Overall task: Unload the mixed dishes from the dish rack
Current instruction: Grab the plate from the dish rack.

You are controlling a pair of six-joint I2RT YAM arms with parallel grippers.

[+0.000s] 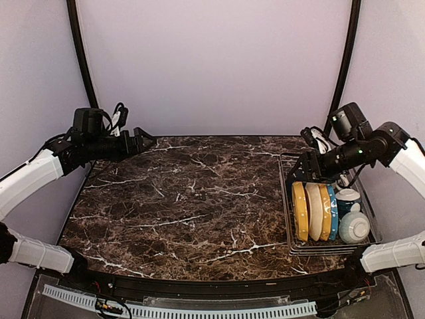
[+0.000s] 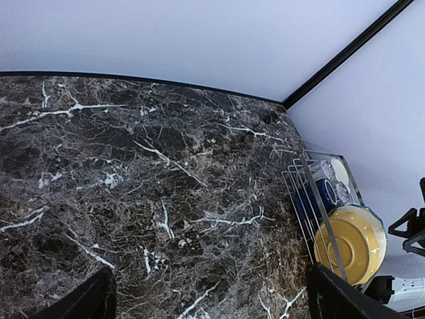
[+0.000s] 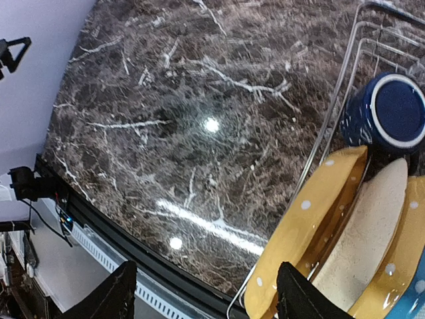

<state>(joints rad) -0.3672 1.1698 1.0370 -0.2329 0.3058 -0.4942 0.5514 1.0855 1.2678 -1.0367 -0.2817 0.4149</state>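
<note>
A silver wire dish rack (image 1: pixel 290 229) is sitting at the right edge of a dark marble counter (image 1: pixel 186 193), holding yellow, cream and blue dotted plates (image 1: pixel 313 211) standing on edge beside pale bowls (image 1: pixel 354 227). The right fingers (image 3: pixel 109 299) are hovering spread wide over the rack's far end. The left fingers (image 2: pixel 83 302), also wide and empty, are hanging above the counter's far left corner.

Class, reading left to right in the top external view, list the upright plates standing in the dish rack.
yellow plate → cream plate → second yellow plate → blue white-dotted plate
</note>
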